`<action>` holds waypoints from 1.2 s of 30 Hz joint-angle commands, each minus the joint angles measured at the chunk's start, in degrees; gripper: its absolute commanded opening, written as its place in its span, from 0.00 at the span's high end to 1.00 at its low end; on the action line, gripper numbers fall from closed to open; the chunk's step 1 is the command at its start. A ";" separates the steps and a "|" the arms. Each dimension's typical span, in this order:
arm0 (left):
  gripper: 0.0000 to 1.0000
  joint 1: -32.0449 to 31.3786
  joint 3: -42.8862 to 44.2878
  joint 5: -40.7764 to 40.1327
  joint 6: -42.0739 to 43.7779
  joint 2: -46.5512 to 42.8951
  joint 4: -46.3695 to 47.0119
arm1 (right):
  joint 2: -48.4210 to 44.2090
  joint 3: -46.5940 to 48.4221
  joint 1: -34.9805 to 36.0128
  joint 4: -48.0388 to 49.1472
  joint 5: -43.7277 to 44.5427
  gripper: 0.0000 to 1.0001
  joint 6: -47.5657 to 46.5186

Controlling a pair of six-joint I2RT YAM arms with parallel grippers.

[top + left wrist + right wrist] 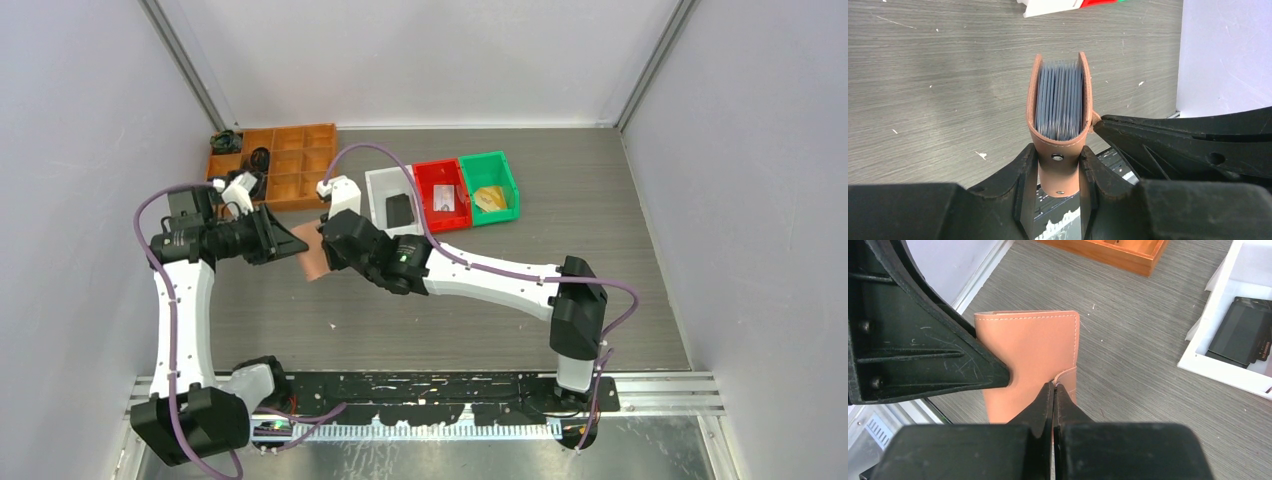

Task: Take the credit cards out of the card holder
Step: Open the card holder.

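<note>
The salmon-pink folding card holder [1028, 347] hangs clear of the grey bench [500, 320], just left of the white plastic bin [374, 200] and a little nearer the arm bases. The left claw [1058, 172] pinches its folded spine end, one finger on each cover. The right claw [1053, 386] is pressed together on the little pink tab [1069, 376] at the holder's edge.

It looks light and soft-skinned to me. The covers bow out round the packed grey sleeves [1060, 102], so a hard squeeze would only clamp them tighter. The spine is the firm place to hold. The tab is thin and might slip or tear if yanked. Any credit cards inside would be stiff and slick, best nipped by an exposed edge.

I count one holder, one tab and roughly ten sleeves, packed too tight to be sure. There are three bins. The white one holds a dark flat piece [399, 210]. A red bin [437, 165] touching its right side holds a whitish card [446, 200], and a green bin [485, 157] beyond that holds a yellowish card [490, 198].
</note>
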 commanded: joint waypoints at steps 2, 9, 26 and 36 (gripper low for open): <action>1.00 0.27 4.23 0.87 -2.13 -1.45 5.53 | -4.07 -2.08 -0.57 -3.17 4.63 0.99 -0.92; 1.00 0.27 0.71 0.62 -5.49 -4.89 9.95 | -5.08 -1.06 -0.43 -2.90 3.97 0.80 -0.29; 1.00 0.24 1.68 8.21 -7.40 -5.58 10.83 | -12.99 -4.54 -1.51 0.05 -9.65 0.03 6.72; 1.00 0.26 3.86 14.74 -15.26 -6.50 15.54 | -15.42 -10.34 -4.42 8.24 -18.79 0.01 15.40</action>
